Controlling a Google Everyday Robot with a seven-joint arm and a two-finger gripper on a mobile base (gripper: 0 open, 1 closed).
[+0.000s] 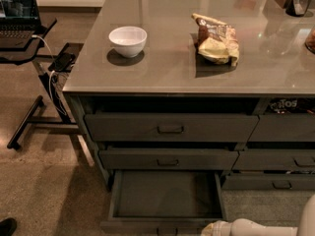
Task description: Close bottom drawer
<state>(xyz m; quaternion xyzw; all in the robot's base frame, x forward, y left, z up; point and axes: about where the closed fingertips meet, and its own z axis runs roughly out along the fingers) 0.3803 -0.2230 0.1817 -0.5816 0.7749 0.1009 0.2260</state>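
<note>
Grey countertop (pixel 167 68) fills the upper part of the view and carries a white bowl (pixel 127 40) and a snack bag (pixel 215 44); neither concerns this step. Below it, the wider column holds three drawers. The bottom drawer (pixel 165 195) is pulled well out, with its plain flat grey inside exposed. The two drawers above it are in, or nearly so.

The gripper (pixel 212 228) sits low at the picture's bottom edge, by the right end of the drawer's front panel. Its arm (pixel 261 227) reaches in from the right. You cannot tell whether the gripper is open or closed, nor whether it touches the panel.

Recommended procedure:

1. Set the contact on the outer face of the front panel, close to the small pull (pixel 167 231). A push at the right corner is likely to skew the drawer on its runners.
2. Push level and straight toward the cabinet (no downward load on the panel).
3. Do not act on the neighbouring lowest drawer (pixel 275 182), just beside on the right.
4. Treat the step as complete when the front lines up with the drawers above.
</note>
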